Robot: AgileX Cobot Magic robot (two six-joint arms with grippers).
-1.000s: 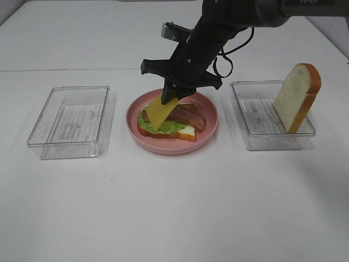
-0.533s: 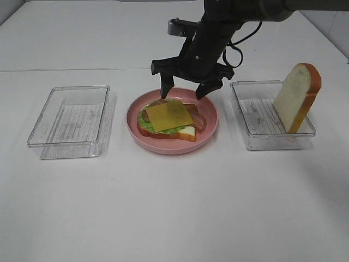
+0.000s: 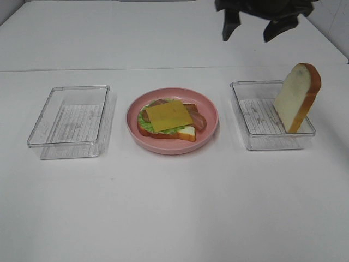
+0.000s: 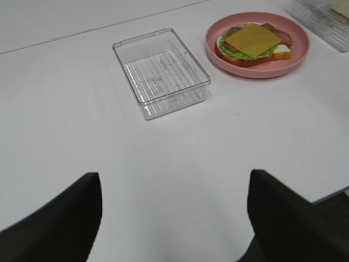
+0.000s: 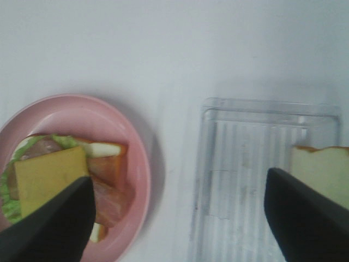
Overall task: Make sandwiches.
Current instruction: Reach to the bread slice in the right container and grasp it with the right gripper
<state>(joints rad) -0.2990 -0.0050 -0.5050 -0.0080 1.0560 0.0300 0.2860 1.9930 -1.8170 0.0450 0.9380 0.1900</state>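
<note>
Right gripper raised, fingers spread, empty

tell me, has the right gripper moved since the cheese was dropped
Yes. The right gripper has lifted up and to the right in the high view: it was just over the pink plate and now hangs open behind the right tray.

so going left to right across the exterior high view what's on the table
empty clear tray → pink plate holding the open sandwich with the cheese slice on top → clear tray with the bread slice standing on edge inside it, leaning on its right wall
</note>
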